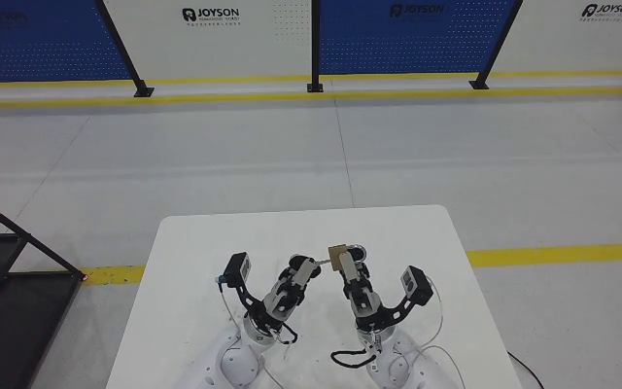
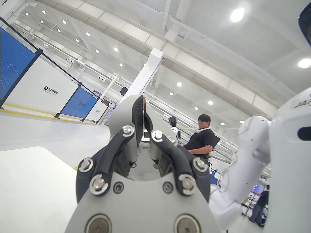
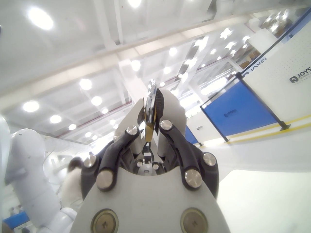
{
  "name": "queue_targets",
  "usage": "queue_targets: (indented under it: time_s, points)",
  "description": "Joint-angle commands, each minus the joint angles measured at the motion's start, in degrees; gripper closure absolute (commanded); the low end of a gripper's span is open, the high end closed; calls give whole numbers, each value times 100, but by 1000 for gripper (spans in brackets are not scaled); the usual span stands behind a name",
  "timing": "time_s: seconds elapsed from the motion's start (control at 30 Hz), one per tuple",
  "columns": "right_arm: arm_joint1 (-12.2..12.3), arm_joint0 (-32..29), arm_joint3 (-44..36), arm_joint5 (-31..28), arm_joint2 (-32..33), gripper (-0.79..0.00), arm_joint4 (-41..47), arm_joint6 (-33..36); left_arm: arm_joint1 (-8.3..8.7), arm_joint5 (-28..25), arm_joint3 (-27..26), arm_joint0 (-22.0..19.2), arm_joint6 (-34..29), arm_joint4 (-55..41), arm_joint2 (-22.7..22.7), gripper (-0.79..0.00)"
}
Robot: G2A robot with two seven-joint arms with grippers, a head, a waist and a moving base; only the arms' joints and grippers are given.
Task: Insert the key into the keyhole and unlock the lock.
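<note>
L end effector [image 1: 308, 264]: clenched on key [image 1: 322, 261], held above white surface [image 1: 194, 292], key tip pointing at lock; can't tell if it's in the keyhole. R end effector [image 1: 349, 259], just beside L: grasping brass lock [image 1: 337, 255], shackle end outward, off the surface. Beyond: grey floor w/ yellow line [image 1: 544, 256], blue/white barrier panels [image 1: 408, 34].

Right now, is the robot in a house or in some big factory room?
Most likely a big factory or robot test hall, not a house. The high ceiling has rows of round lights, blue and white barrier panels stand on the floor, and yellow lines are painted across it.
</note>
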Motion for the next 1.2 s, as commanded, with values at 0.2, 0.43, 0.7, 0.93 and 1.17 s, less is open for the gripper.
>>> queue_targets:
  time_s: [0.2, 0.43, 0.7, 0.93, 1.17]
  points:
    - [-23, -11, 14, -3, 30, 0, -10, 43, -24, 5, -16, 6, -43, -28, -21, 0]
    - [-40, -20, 20, -43, 67, 0, 8, 92, -44, 23, -22, 11, -87, -53, -38, 0]
    - [-57, -35, 20, -65, 102, 0, -17, 153, -65, 26, -16, 6, -149, -59, -59, 0]
    - [-81, -39, 31, -46, 107, 0, -24, 163, -84, 7, -4, 7, -179, -72, -62, 0]
    - [-112, -50, 41, -127, 103, 0, 68, 60, -108, -17, 21, -5, -190, -127, -56, 0]
